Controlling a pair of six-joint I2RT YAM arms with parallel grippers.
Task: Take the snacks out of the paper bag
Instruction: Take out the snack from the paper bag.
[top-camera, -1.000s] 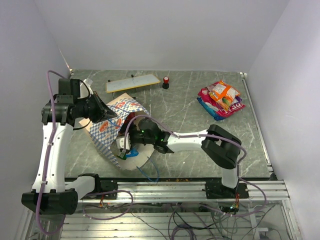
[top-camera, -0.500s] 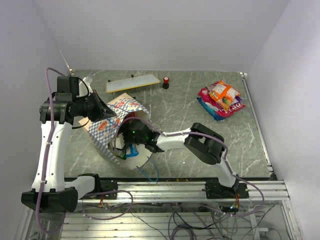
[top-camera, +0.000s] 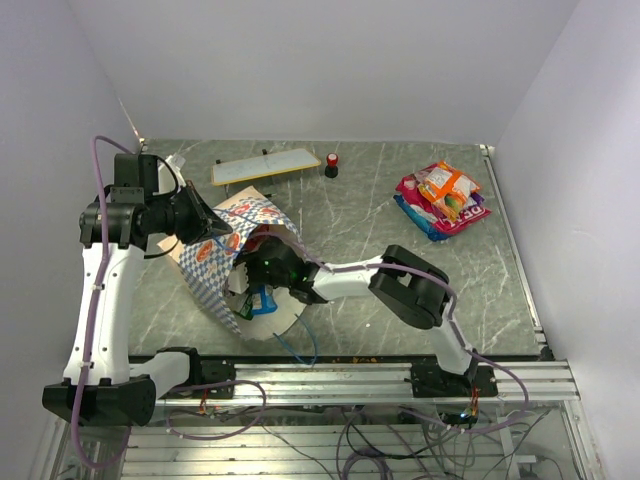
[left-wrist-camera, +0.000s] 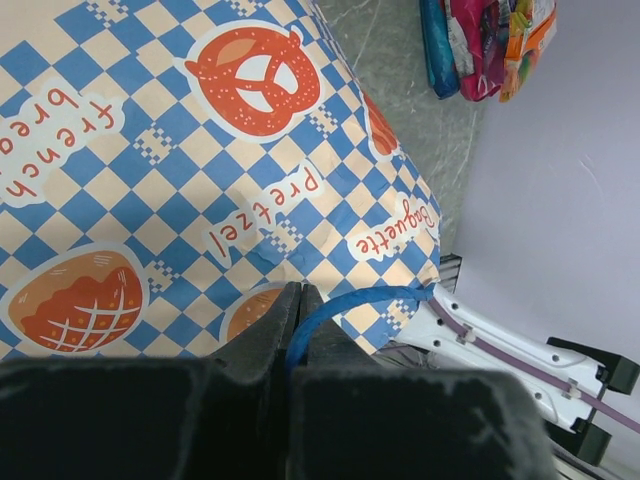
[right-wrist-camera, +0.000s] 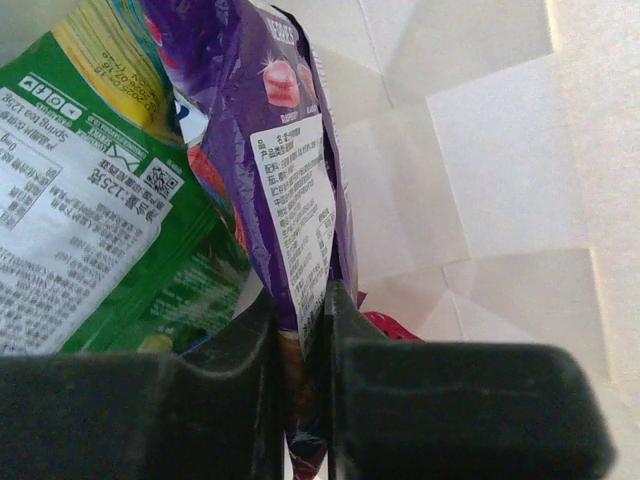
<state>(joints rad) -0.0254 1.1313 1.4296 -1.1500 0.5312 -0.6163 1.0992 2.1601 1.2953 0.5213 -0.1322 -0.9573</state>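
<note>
The blue-and-white checkered paper bag (top-camera: 212, 262) lies on its side at the left of the table, its mouth facing the right arm. My left gripper (left-wrist-camera: 293, 292) is shut on the bag's blue cord handle (left-wrist-camera: 352, 299) and holds the top edge up. My right gripper (right-wrist-camera: 315, 300) is inside the bag, against the cream lining (right-wrist-camera: 500, 170), shut on the lower edge of a purple packet (right-wrist-camera: 290, 170). A green packet (right-wrist-camera: 90, 220) lies to its left and a small red wrapper (right-wrist-camera: 396, 328) peeks out just right of the fingers. A blue packet (top-camera: 262, 300) shows at the bag's mouth.
A pile of snacks (top-camera: 441, 198) lies on the table at the back right. A flat white yellow-edged board (top-camera: 265, 165) and a small red-and-black knob (top-camera: 331, 165) sit at the back. The bag's second blue handle (top-camera: 298, 345) trails toward the front edge.
My right gripper has reached deeper into the bag and closed on the purple packet. The left gripper has kept its hold on the handle, almost still.
</note>
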